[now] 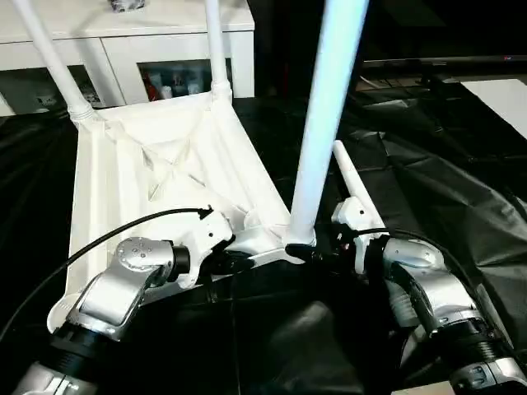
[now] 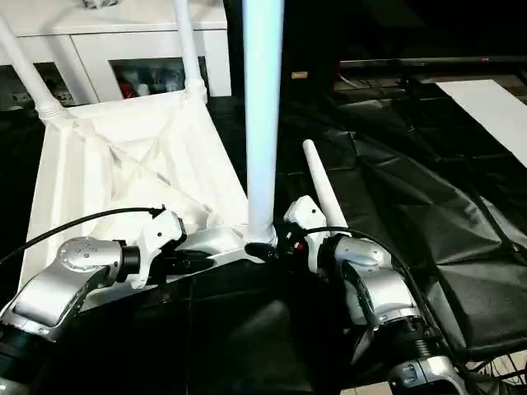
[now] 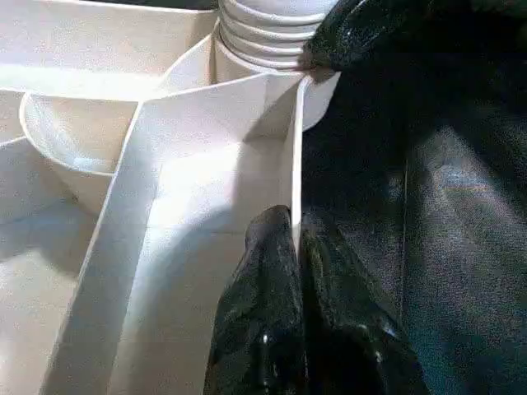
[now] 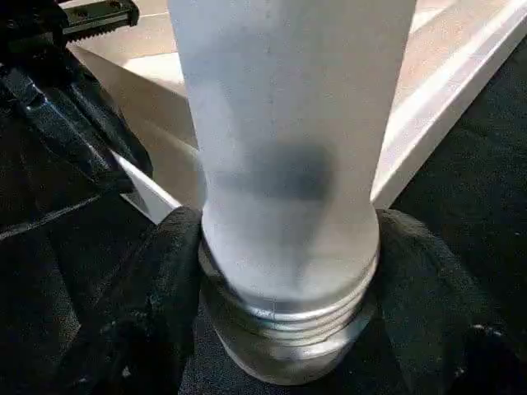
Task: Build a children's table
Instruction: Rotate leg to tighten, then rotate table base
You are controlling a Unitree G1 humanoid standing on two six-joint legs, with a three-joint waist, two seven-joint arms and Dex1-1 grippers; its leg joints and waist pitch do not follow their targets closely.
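Now both grippers are working at the near corner of the upturned tabletop (image 1: 156, 164).
Left gripper (image 3: 292, 247) is pinching the tabletop's thin edge wall, fingers closed tight on it; right gripper (image 4: 284, 271) is clasping the threaded base of an upright leg (image 1: 325, 123) in the corner socket (two far legs are already standing), while a fourth leg (image 2: 323, 191) is lying on the black sheet (image 1: 428, 181) just beside.

The left gripper (image 3: 295, 247) sat low in the frame's centre-left, fingers pinched tight on a thin rim. The right gripper (image 4: 284, 288), at lower centre-right, had its fingers either side of a leg's base
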